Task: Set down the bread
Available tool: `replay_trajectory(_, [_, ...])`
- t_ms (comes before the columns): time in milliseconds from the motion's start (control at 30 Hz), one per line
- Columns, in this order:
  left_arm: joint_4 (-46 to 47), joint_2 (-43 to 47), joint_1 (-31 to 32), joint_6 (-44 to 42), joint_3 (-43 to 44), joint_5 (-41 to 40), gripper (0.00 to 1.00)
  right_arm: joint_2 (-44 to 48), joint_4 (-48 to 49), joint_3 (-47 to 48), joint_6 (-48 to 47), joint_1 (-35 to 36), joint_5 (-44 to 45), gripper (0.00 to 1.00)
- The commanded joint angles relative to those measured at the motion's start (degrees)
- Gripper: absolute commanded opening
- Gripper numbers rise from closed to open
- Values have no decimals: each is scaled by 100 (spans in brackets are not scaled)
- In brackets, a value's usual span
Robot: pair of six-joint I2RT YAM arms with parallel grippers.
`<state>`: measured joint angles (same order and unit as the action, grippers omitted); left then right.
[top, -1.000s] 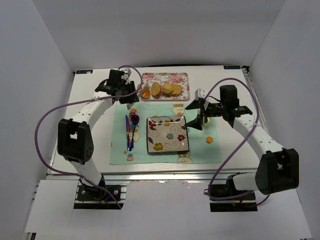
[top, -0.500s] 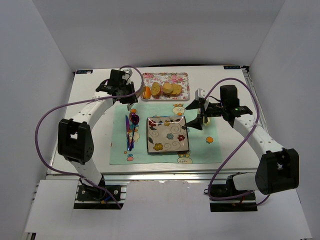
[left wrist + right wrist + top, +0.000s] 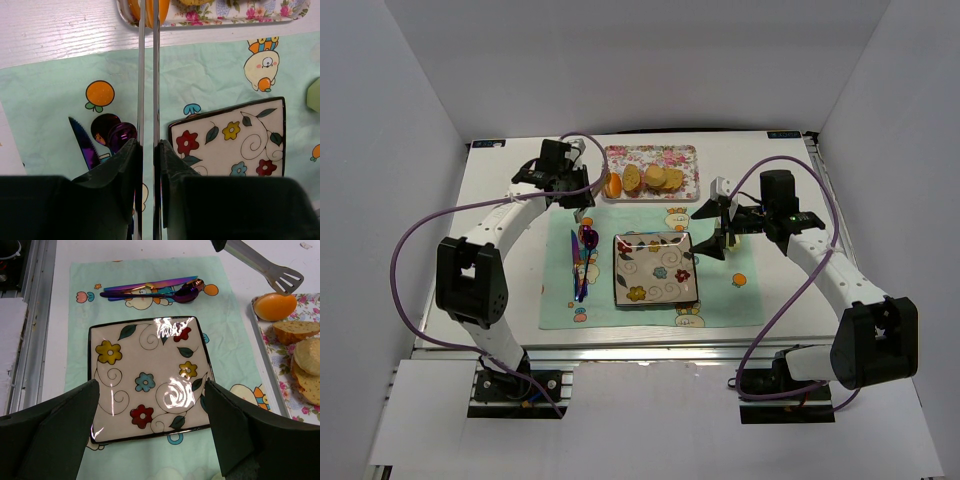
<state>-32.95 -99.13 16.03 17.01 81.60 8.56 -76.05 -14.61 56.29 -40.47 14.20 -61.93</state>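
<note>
Left gripper (image 3: 148, 147): squeezed shut on slim steel tongs (image 3: 141, 75), tips at glossy orange oval bread roll (image 3: 274, 306).
Right gripper (image 3: 151, 389): spread wide.
My lift: confirm the pinch first.

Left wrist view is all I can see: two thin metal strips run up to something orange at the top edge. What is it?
Observer: A glossy orange bread roll, whole in the right wrist view, at the end of the floral tray beside paler slices.
Operator: And the strips?
Observer: They're tongs; their slotted tip sits right by the roll, contact unclear.
Operator: What's the other arm doing?
Observer: The right gripper hangs open over the flowered plate.
</note>
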Motion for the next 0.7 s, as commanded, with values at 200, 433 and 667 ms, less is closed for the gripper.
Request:
replay_trajectory(200, [137,365,40,124,470,-74,0,155,140,10,65,-40,-188,89])
replay_trajectory(433, [166,518,40,148,325,-83,0,157,100,31,57,-49,-166,89])
replay_trajectory(667, [225,1056,40,139,-85,876,0,196,-2,57,-14,-87,-153,89])
